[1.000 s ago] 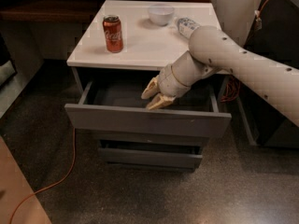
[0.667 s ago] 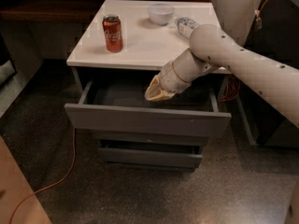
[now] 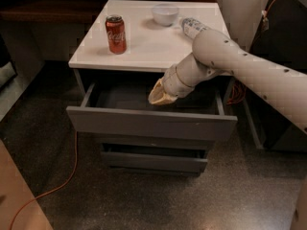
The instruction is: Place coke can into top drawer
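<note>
The red coke can point(image 3: 116, 34) stands upright on the left part of the white cabinet top point(image 3: 144, 47). The top drawer point(image 3: 151, 122) is pulled open, its grey front towards me and its dark inside showing. My gripper point(image 3: 160, 96) hangs over the middle of the open drawer, just below the front edge of the cabinet top. It is well to the right of the can and lower, and it holds nothing that I can see. The white arm reaches in from the right.
A white bowl point(image 3: 165, 14) stands at the back of the cabinet top and a clear plastic bottle point(image 3: 192, 27) lies to its right, partly behind my arm. Two narrower grey drawers point(image 3: 153, 161) sit below. An orange cable point(image 3: 62, 181) runs across the floor on the left.
My gripper has closed and stayed at about the same place over the open drawer. The can and the drawer have not moved.
</note>
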### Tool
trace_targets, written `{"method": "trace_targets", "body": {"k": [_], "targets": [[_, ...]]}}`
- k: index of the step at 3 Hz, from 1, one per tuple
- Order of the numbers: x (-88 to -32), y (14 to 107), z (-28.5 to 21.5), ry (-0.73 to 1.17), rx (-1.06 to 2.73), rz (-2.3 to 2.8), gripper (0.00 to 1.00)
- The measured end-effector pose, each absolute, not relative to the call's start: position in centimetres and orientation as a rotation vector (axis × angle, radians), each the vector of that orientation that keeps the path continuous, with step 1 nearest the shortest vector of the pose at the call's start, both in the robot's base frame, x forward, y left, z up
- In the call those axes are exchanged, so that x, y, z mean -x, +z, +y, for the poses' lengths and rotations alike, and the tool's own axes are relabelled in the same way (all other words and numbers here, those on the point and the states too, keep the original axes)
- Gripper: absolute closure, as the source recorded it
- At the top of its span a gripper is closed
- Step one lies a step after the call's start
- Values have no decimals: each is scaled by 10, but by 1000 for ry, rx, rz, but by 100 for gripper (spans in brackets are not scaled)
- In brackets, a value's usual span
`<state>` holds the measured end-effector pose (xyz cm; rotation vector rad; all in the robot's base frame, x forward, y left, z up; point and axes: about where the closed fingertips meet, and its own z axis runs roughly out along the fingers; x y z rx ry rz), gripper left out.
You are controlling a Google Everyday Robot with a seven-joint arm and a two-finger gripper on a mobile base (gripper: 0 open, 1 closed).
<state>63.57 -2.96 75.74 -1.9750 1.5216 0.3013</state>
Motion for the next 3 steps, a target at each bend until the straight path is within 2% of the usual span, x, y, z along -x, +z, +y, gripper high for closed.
{"method": "trace_targets", "body": {"k": [3], "targets": [[-688, 730, -46, 190, 1809, 1752, 100]]}}
